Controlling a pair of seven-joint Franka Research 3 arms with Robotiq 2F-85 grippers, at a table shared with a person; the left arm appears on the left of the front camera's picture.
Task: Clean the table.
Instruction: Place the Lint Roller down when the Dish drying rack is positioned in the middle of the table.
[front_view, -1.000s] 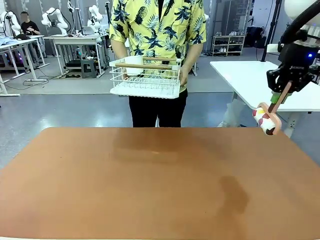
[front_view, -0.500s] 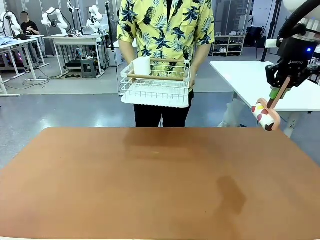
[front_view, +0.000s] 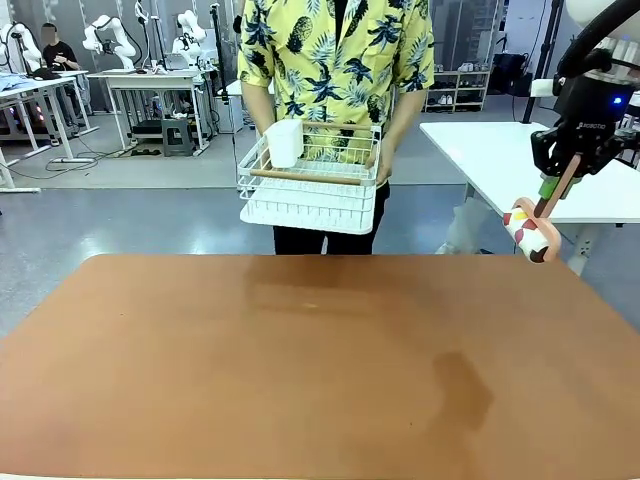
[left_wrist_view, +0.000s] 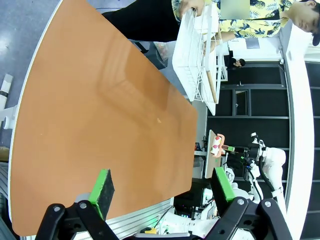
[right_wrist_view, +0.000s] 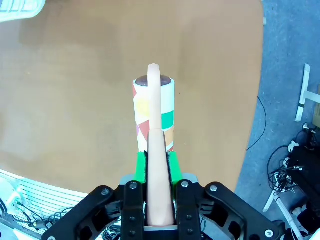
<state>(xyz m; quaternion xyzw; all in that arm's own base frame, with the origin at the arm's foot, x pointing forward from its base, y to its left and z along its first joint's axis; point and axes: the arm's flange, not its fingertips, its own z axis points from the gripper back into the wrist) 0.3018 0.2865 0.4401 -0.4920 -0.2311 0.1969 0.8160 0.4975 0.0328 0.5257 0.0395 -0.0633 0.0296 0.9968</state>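
Observation:
The table (front_view: 300, 370) has a bare reddish-brown top, which I also see from above as the table (right_wrist_view: 75, 100) and sideways as the table (left_wrist_view: 100, 125). My right gripper (front_view: 555, 190) hangs above the table's far right corner, shut on the pink handle of a lint roller (front_view: 530, 230). Its patterned roll points down and away from the fingers. From the wrist, the lint roller (right_wrist_view: 154, 110) sticks straight out of the right gripper (right_wrist_view: 156, 160). My left gripper (left_wrist_view: 162, 185) is open with nothing between its green pads, high over the table's near edge.
A person in a yellow patterned shirt stands at the far side holding a white wire dish rack (front_view: 310, 185) with a white cup (front_view: 284, 142) in it, above the far edge. A white-topped table (front_view: 500, 150) stands behind at the right.
The person has shifted the rack a little to the right and tipped it forward. My right gripper rose slightly with the lint roller, then held still.

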